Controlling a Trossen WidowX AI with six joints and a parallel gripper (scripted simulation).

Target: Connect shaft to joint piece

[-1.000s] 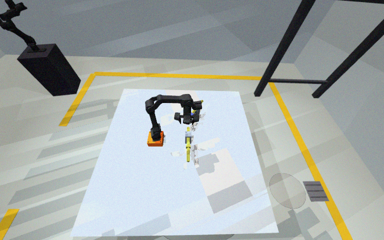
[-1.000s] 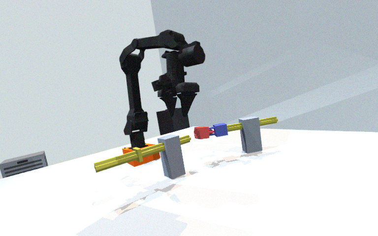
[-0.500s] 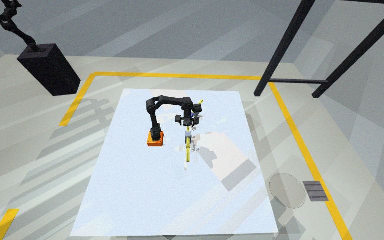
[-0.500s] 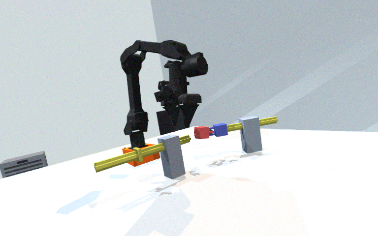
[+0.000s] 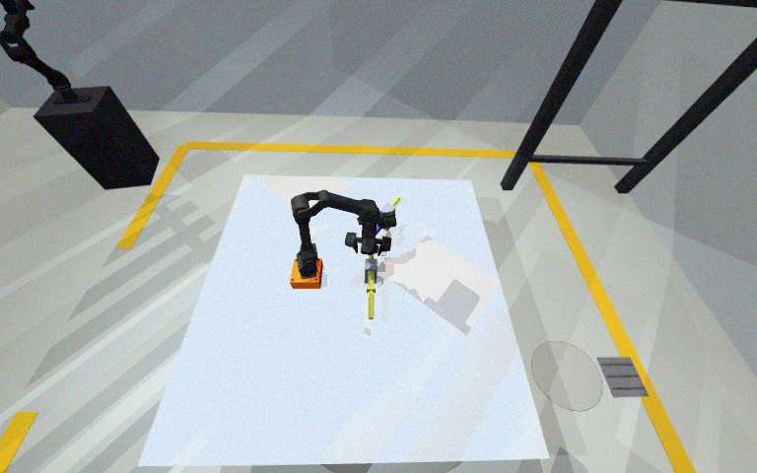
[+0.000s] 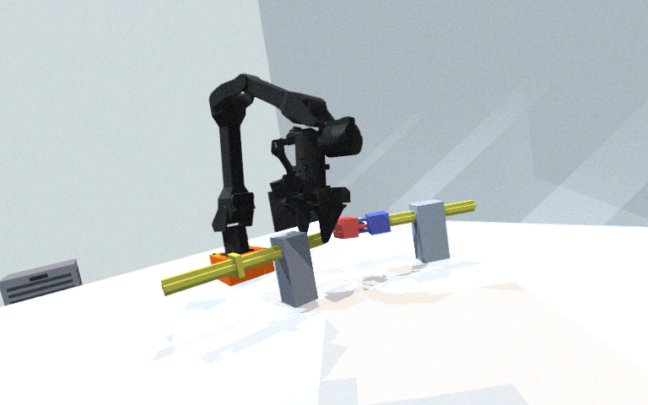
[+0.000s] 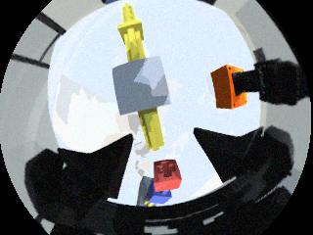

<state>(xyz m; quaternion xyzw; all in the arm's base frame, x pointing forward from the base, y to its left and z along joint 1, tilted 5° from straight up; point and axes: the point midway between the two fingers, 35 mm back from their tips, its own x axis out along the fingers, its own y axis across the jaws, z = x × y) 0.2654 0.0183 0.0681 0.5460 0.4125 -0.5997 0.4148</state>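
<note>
The open, empty gripper (image 5: 368, 251) (image 6: 315, 235) (image 7: 163, 133) points down, its fingertips on either side of the second shaft's inner end. The yellow second shaft (image 5: 371, 304) (image 6: 198, 278) (image 7: 151, 128) passes through its grey block (image 5: 371, 268) (image 6: 295, 272) (image 7: 142, 85), its collar outside the block. The red joint piece (image 6: 346, 228) (image 7: 167, 182) is apart from the shaft end; its cross-shaped opening faces roughly toward that end in the wrist view. Exact alignment is unclear. Red is hidden in the top view. The blue hinge part (image 6: 378, 223) (image 7: 159, 196) sits on the fixed shaft (image 5: 395, 202) (image 6: 460, 207).
The fixed shaft's grey block (image 6: 431, 234) (image 7: 144, 191) stands beyond the joint. The arm's orange base (image 5: 306, 274) (image 6: 245, 272) (image 7: 224, 87) stands to one side of the second shaft. A black pedestal (image 5: 98, 136) and dark frame posts stand off the white mat (image 5: 279, 390).
</note>
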